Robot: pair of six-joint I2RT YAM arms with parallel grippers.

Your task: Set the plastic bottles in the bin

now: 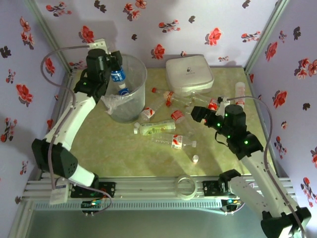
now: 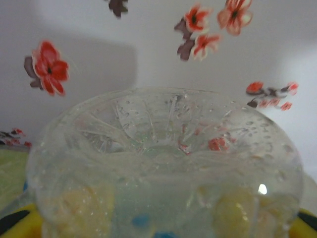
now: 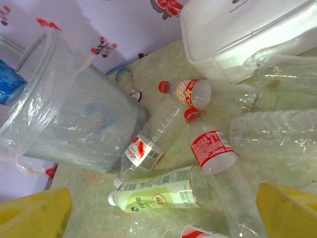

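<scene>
Table (image 1: 124,153): pale green top; I read the clock from its middle in the top view, with 12 at the far wall.
Bin (image 1: 141,106): upright at 10 o'clock, with the bag liner folded over its rim. In my right wrist view it is at 9 o'clock (image 3: 74,114).
White box (image 1: 188,73): at 1 o'clock, lid down, close to the far wall.
My left gripper (image 1: 117,69): above the bin's mouth at 10 o'clock, clamped on a blue-labelled bottle (image 1: 118,77). In my left wrist view the bottle's clear base (image 2: 163,158) sits between my yellow fingers (image 2: 15,225).
My right gripper (image 1: 198,114): at 3 o'clock, over the scattered bottles. Its yellow fingers (image 3: 34,213) are spread wide and hold nothing.
In the bin: a second blue bottle (image 1: 123,91) lies inside.
Green-labelled bottle (image 1: 156,128): on its side at the centre, just outside the bin.
Red-labelled bottles (image 1: 176,141): lying at the centre and between the centre and 1 o'clock.
Loose cap (image 1: 195,159): white, at 5 o'clock, alone.
</scene>
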